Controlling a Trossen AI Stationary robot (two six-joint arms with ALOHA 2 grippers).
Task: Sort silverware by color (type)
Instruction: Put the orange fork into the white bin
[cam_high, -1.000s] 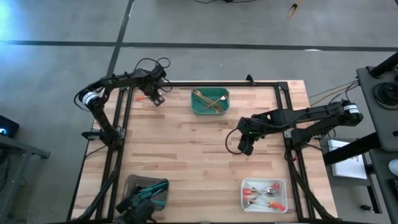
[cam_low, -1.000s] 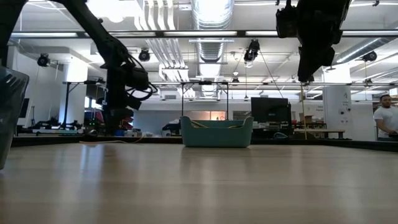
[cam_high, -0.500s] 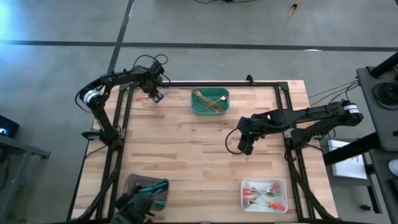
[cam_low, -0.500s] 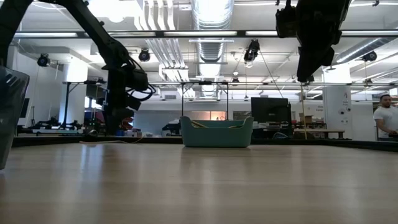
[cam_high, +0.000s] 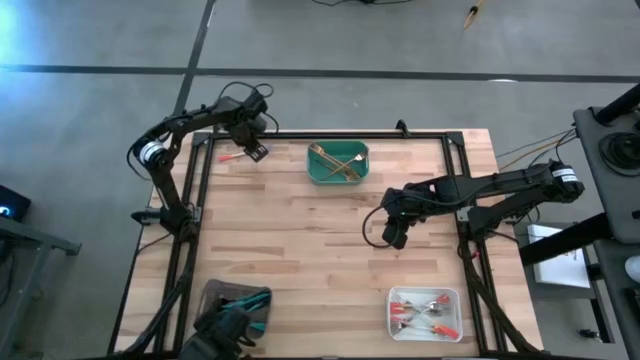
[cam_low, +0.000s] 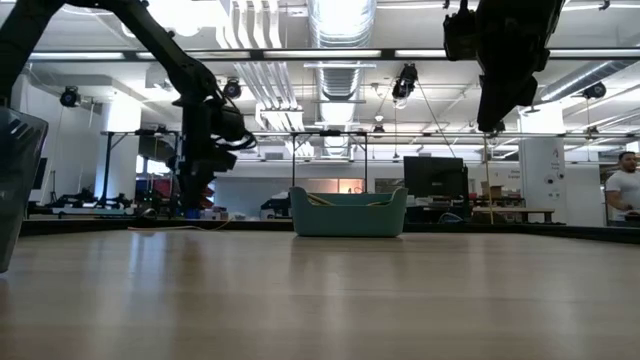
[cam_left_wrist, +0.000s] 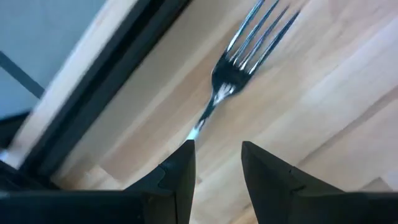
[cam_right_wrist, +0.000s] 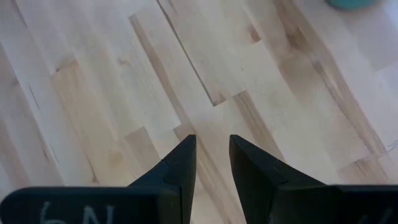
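Observation:
A fork with a metal head (cam_left_wrist: 239, 68) and a red-orange handle (cam_high: 232, 157) lies flat on the wooden table near its far left corner, parallel to the black frame rail. My left gripper (cam_high: 256, 151) (cam_left_wrist: 217, 146) hovers over it, pointing down, open. Only bare wood shows between its fingers. In the left wrist view the fork's neck runs behind one fingertip (cam_left_wrist: 186, 152), which hides the handle. My right gripper (cam_high: 393, 238) (cam_right_wrist: 211, 146) waits open above the middle of the table, with nothing between its fingers.
A green tray (cam_high: 338, 163) (cam_low: 348, 213) with gold pieces stands at the far middle. A white tray (cam_high: 424, 313) with red-handled pieces sits near right, and a grey tray (cam_high: 235, 305) with teal-handled pieces near left. A person (cam_low: 625, 195) stands beyond the table.
My left gripper has drifted toward the table's far edge and a little to the right, staying open. The red-handled fork has kept its place on the table.

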